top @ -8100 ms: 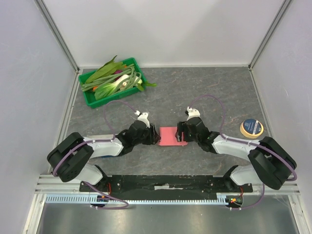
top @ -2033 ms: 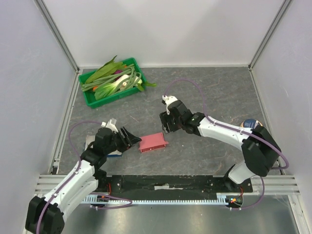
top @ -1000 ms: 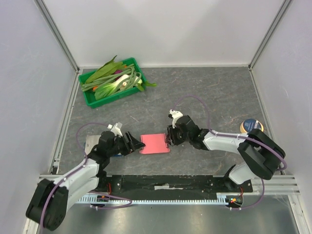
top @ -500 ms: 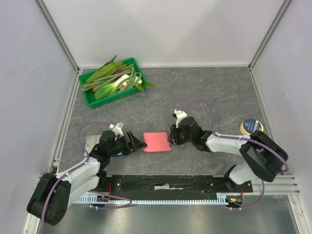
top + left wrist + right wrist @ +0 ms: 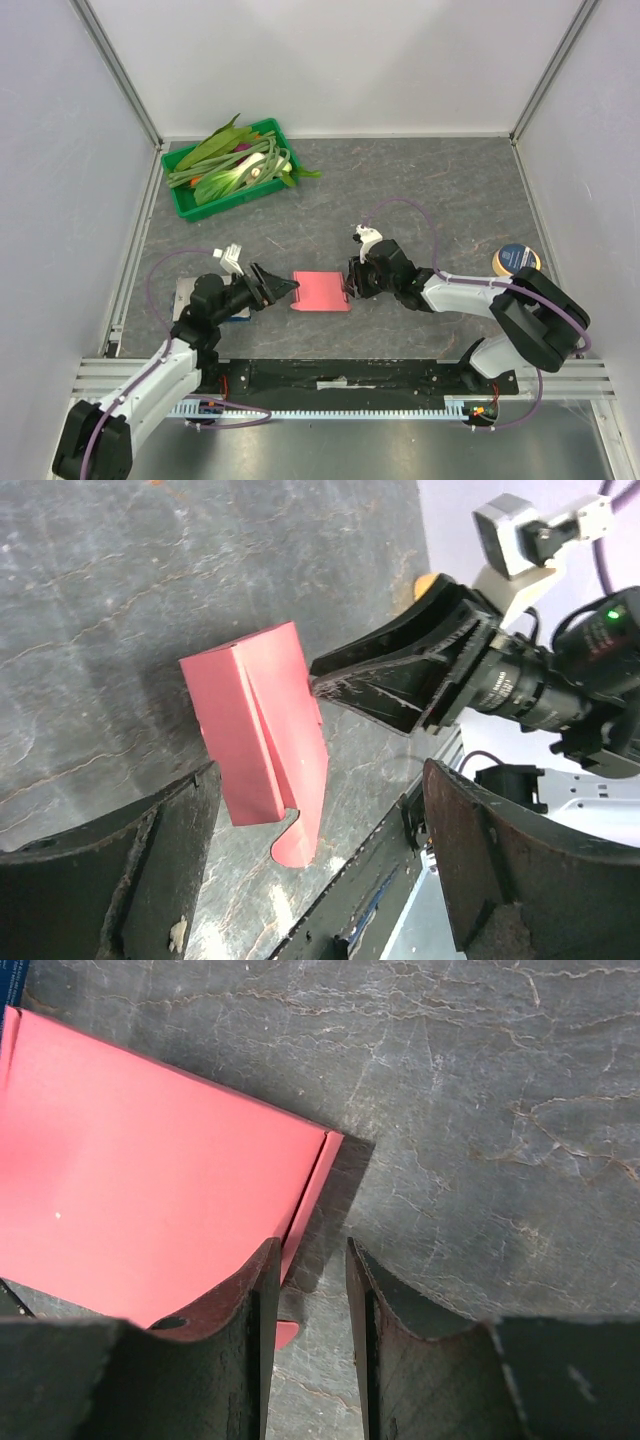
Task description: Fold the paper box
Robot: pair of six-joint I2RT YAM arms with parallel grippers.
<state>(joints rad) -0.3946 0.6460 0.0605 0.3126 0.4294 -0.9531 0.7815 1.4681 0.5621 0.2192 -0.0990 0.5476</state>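
- Paper box (image 5: 322,292): pink-red, lies on the grey table (image 5: 430,190), between the two grippers.
- Left gripper (image 5: 284,290): fingers spread, tips just beside the box's left edge.
- Right gripper (image 5: 350,284): at the box's right edge; finger spacing not discernible.
- Green tray (image 5: 174,195): far left, filled with green vegetables (image 5: 230,165).
- Tape roll (image 5: 516,262): right side, well apart from the box.
- White-and-blue booklet (image 5: 186,296): partly hidden under the left arm.

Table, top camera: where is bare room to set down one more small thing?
Bare: the far stretch between the green tray and the right wall, beyond the tape roll. Crowded: the paper box, flanked by the left pincer and right pincer.
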